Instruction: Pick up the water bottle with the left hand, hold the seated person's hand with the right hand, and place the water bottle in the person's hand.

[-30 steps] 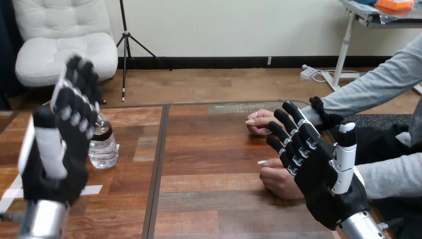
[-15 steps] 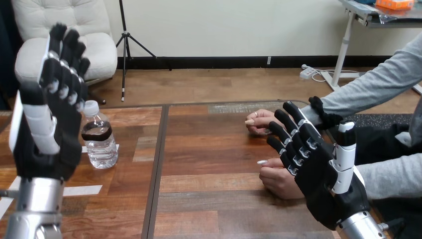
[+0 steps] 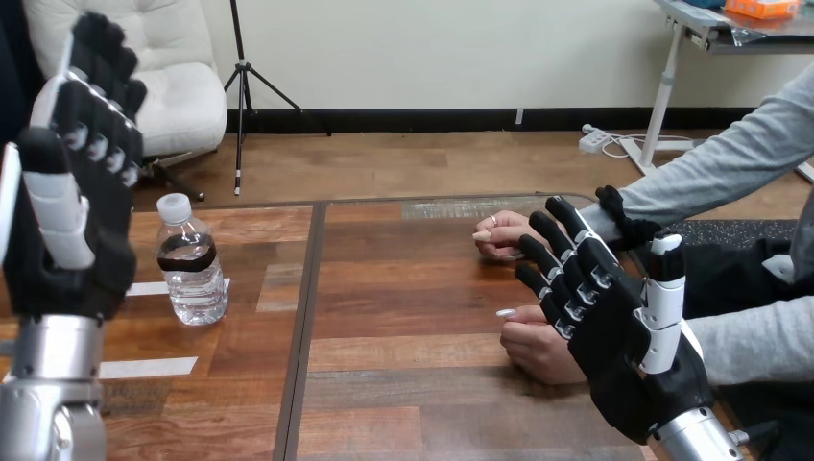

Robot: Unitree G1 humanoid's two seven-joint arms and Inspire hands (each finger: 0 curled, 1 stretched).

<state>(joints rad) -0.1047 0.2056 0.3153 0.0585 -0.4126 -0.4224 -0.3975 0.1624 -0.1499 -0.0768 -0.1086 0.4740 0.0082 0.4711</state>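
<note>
Water bottle [image 3: 192, 264] upright, left hand [image 3: 67, 254] raised open beside it, empty, right hand [image 3: 624, 360] open by person's hand [image 3: 533, 351]

Black left hand [image 3: 72, 254], right hand [image 3: 624, 351] — silver forearms [image 3: 53, 379]

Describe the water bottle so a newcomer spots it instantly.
On the wooden table, look left of the dark seam. The water bottle stands upright there, just right of the robot's raised left hand. Unlike the flat white tape strips beside it, it is clear, with a white cap and dark band.
</note>
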